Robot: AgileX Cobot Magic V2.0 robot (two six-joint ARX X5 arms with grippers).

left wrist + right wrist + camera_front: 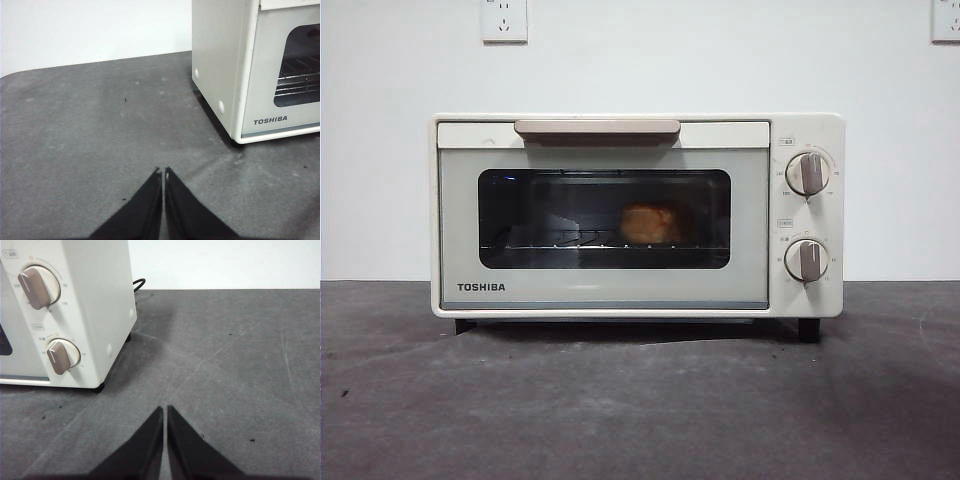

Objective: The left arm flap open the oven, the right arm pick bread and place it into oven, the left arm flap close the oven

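The oven (620, 215) is seen standing on the dark grey counter (640, 400), its door shut and its beige handle (597, 127) lying level along the top edge of the door. Through the dark glass window the bread (650, 224) can be made out resting on the wire rack (560, 243), right of the window's middle. Two knobs (808, 173) are set one above the other on the panel at the oven's right side. Two wall sockets (504, 20) are mounted on the white wall behind.

The left tool (163, 172) is held low over the bare counter, off the oven's left front corner and apart from it, with its jaws brought together and nothing between them. The right tool (164, 410) is likewise held over the counter, off the oven's knob side and clear of it, its jaws also closed together and empty. A black cable (138, 284) is seen behind the oven's rear corner.
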